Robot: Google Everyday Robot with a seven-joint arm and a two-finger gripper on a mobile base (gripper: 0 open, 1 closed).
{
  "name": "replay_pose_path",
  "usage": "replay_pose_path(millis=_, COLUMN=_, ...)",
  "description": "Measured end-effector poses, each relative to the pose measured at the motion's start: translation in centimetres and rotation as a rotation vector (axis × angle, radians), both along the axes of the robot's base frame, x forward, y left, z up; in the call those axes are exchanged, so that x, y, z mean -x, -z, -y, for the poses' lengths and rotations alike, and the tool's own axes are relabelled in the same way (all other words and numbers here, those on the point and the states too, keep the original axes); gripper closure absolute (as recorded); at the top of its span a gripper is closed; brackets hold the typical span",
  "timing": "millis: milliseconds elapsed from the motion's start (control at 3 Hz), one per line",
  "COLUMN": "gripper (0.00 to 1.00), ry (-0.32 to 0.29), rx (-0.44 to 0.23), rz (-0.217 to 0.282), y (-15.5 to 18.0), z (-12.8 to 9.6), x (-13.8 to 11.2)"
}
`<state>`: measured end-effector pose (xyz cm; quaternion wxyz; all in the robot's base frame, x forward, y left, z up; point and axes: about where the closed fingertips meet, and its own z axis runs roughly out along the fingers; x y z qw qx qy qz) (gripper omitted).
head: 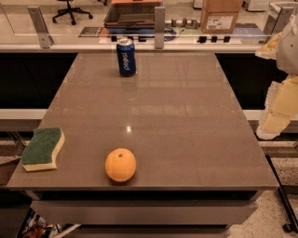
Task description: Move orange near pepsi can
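The orange (pixel 120 164) is round and yellow-orange with a small dark stem dimple. It sits near the front edge of the grey-brown table (pixel 186 121), left of centre. The pepsi can (pixel 126 56) is dark blue with white lettering and a silver rim. It stands upright at the far edge of the table, almost straight behind the orange. My gripper (pixel 275 122), on the cream-white arm, hangs off the table's right side, level with the middle of the table and far from both objects. It holds nothing that I can see.
A green-and-yellow sponge (pixel 43 148) lies at the table's front left corner. A glass barrier with metal posts (pixel 159 27) runs behind the table's far edge. Beyond it are a cardboard box (pixel 220 16) and an office chair (pixel 71 11).
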<state>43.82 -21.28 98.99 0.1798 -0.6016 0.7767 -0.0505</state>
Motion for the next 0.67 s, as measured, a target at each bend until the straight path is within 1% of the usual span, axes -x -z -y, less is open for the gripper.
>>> replay_pose_path(millis=333, gripper=0.0, ry=0.0, rx=0.0, rz=0.0, y=-0.01, z=0.0, x=0.0)
replay_pose_path(millis=667, gripper=0.0, ry=-0.023, rx=-0.072, rz=0.002, y=-0.02, z=-0.13, x=0.32)
